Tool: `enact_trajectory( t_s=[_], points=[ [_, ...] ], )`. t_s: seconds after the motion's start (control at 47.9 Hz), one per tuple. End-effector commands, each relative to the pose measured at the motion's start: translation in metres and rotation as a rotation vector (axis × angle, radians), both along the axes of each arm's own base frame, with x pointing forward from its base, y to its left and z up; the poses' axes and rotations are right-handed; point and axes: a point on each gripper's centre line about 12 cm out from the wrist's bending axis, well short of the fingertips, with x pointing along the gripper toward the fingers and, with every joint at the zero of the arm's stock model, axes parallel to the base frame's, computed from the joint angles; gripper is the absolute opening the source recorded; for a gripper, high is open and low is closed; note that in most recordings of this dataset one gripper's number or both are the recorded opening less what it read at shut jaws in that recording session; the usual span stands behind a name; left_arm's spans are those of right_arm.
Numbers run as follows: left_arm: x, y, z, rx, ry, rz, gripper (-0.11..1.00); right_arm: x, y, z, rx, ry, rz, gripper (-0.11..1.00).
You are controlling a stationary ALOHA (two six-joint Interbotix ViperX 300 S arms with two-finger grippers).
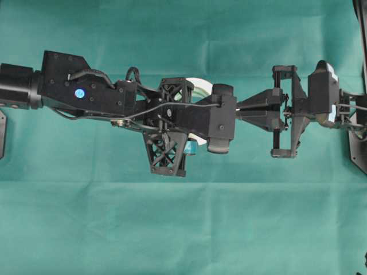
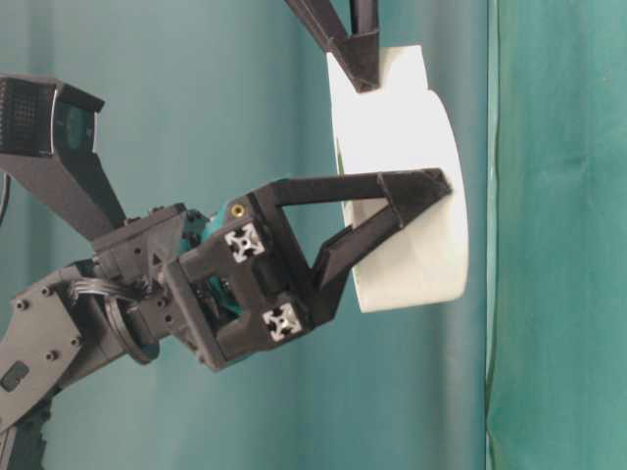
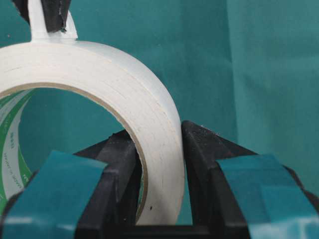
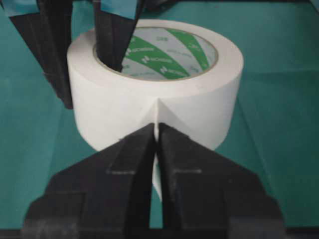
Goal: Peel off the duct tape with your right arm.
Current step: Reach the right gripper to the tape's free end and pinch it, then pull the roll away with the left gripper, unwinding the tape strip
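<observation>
Overhead view: both arms meet at mid-frame above the green cloth (image 1: 183, 229). The left gripper (image 1: 203, 123) reaches in from the left; the right gripper (image 1: 243, 109) comes from the right, its pointed fingers almost touching the left arm's wrist camera. The tape (image 1: 198, 86) is mostly hidden under the left arm, with only a white arc showing.

Left wrist view: the left gripper (image 3: 162, 164) has its jaws clamped on the wall of the tape (image 3: 124, 94), one teal-stripped finger inside the core and one outside.

Right wrist view: the right gripper (image 4: 156, 142) has its jaws pressed together on the short tab (image 4: 156, 117) that stands out from the face of the tape (image 4: 199, 104). The green-and-white core is visible.

Table-level view: the tape (image 2: 411, 196) is held clear of the table, on edge, with the right gripper (image 2: 411, 201) gripping it from the side and the left gripper (image 2: 361, 73) entering from above at its rim.
</observation>
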Motion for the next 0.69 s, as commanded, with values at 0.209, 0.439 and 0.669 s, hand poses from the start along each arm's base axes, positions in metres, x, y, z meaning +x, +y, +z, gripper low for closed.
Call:
enact_trajectory(
  t_s=[0.209,0.439,0.669],
  points=[
    [-0.001,-0.0019,0.0215,0.0,-0.054,-0.006,0.22,0.0005,-0.0017,0.0083,-0.001,-0.034,-0.007,-0.09],
    [-0.0009,-0.0012,0.0215,0.0,-0.054,-0.005,0.22,0.0012,-0.0018,0.0075,0.0,-0.031,-0.008,-0.09],
    [-0.0012,-0.0012,0.0209,0.0,-0.052,-0.005,0.22,0.0014,-0.0019,0.0065,-0.002,-0.032,-0.009,-0.09]
  ],
)
